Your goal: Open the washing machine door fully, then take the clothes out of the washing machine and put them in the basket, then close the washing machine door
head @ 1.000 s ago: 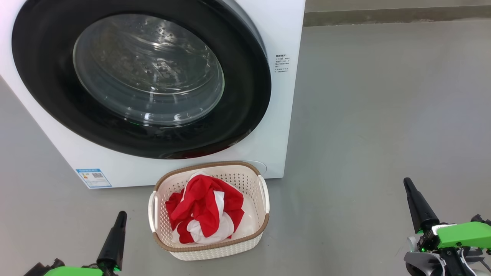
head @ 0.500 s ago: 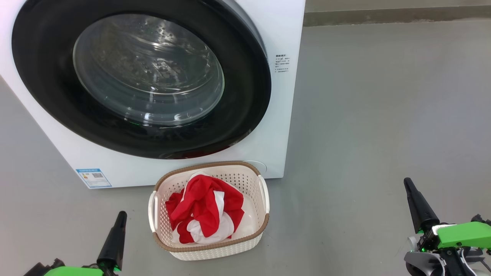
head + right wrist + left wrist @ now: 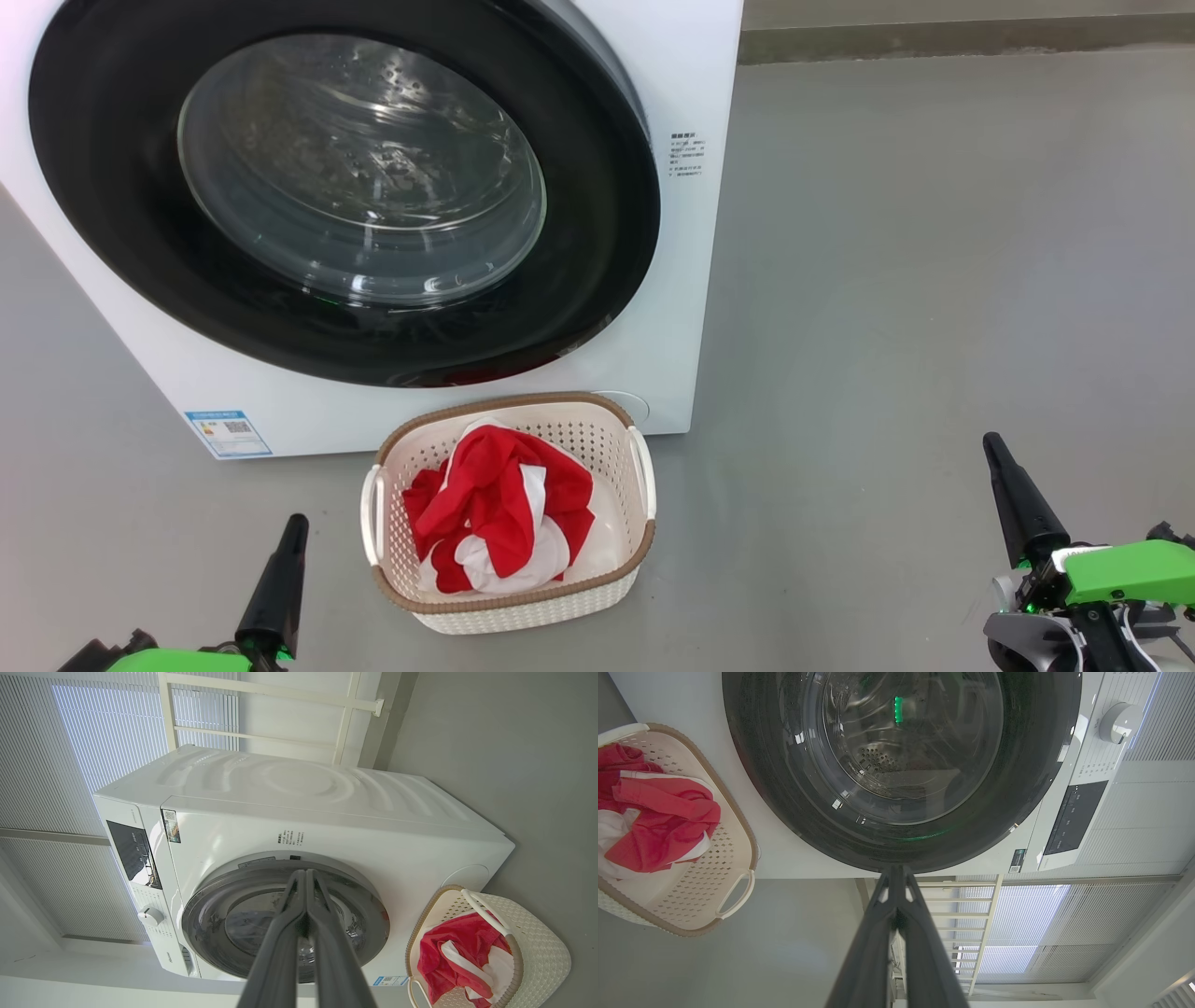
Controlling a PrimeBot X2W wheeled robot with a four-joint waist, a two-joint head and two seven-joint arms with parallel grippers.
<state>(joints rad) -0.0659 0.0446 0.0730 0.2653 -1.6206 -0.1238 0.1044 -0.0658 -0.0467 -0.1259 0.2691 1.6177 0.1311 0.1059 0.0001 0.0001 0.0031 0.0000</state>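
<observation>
Left claw (image 3: 293,532): lower left of the head view, fingers pressed together, holding nothing.
Right claw (image 3: 991,450): lower right, fingers together too, empty.
Risk, arms: either arm reaching for the door passes over the basket and could knock it aside.
Basket (image 3: 509,611): lower centre, on the grey floor (image 3: 934,280), just before the machine's base, under the door's lower rim.
Basket contents: the clothes (image 3: 495,509), red and white, heaped inside the rim, nothing trailing over.
Washing machine door (image 3: 597,233): upper left, lying against the washing machine (image 3: 695,84); latched or not, I cannot tell.
Risk, door: an unlatched door may swing back out over the basket.
Drum: behind the glass, bare perforated steel in the left wrist view; no fabric visible.
</observation>
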